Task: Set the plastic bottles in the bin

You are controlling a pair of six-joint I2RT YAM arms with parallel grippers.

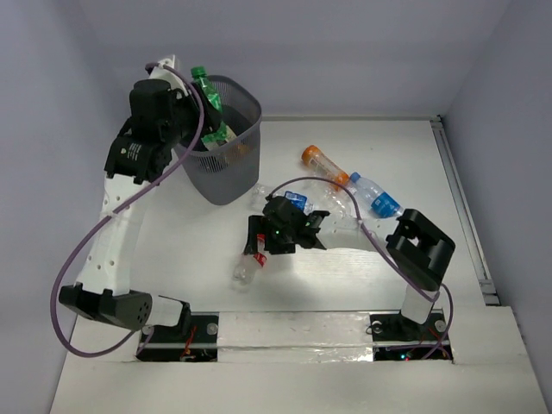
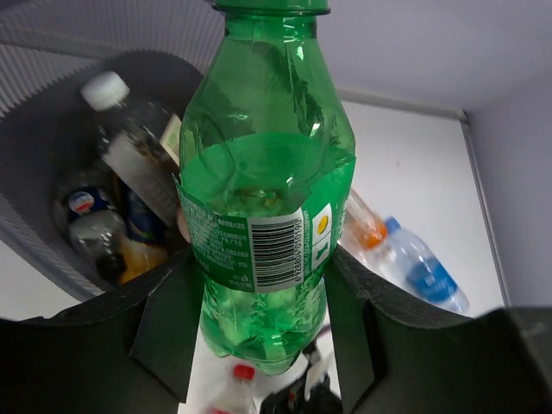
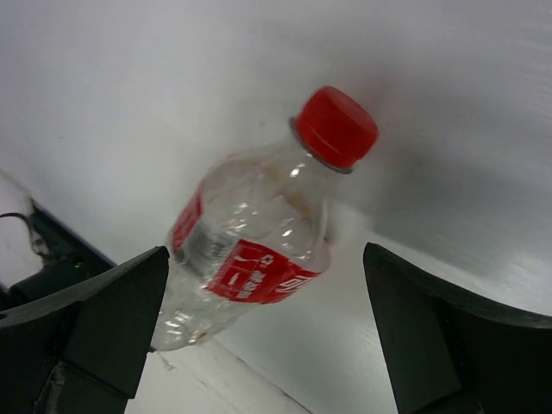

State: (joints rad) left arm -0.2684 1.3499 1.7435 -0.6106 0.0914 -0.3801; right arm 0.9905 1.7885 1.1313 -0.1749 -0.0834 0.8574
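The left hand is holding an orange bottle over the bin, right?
No. The left hand holds a green bottle, not an orange one, over the bin. The left wrist view shows it.

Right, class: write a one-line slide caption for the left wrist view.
Left gripper holds a green bottle over the bin, other bottles inside.

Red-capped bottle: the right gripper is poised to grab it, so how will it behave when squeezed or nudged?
The bottle looks empty, so probably very light. It lies on its side on the smooth table, so a nudge would likely roll it. Its thin clear walls may buckle under a squeeze.
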